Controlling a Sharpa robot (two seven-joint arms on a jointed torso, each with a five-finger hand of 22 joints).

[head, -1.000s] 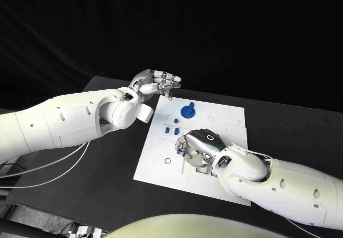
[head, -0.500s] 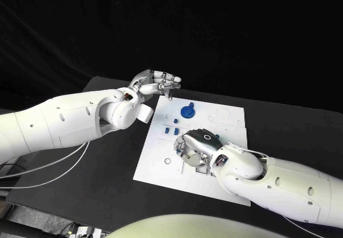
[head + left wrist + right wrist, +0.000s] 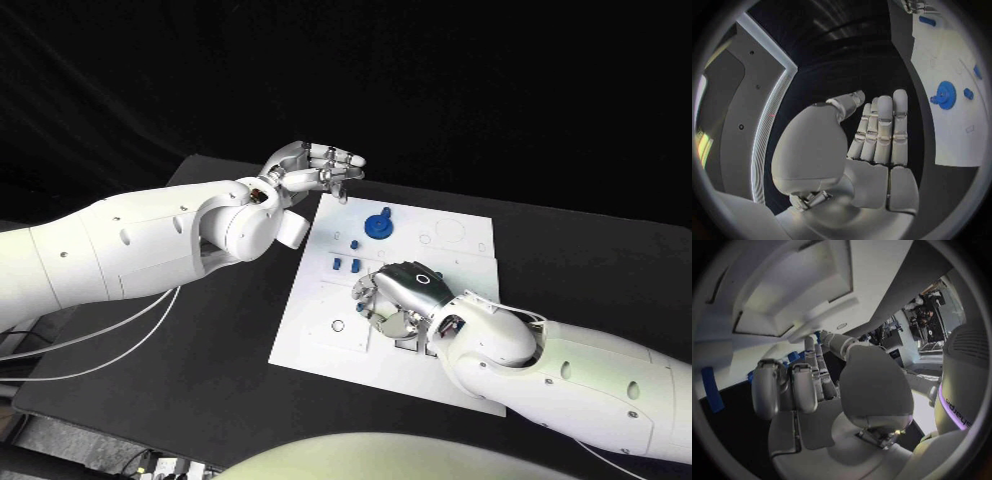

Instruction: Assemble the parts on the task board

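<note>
Little change since earlier: right hand (image 3: 400, 297) stays curled over the board (image 3: 320, 325) centre, grip hidden, can't tell. Left hand (image 3: 315, 168) still hovers part open, empty, off the far-left corner. Blue parts (image 3: 378, 224) sit unmoved on the far half.

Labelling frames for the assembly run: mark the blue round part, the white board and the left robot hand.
blue round part (image 3: 378, 224), head view, middle of its disc.
white board (image 3: 320, 335), head view, bare area near its left edge.
left robot hand (image 3: 315, 166), head view, middle of the fingers, past the board's far corner.
</note>
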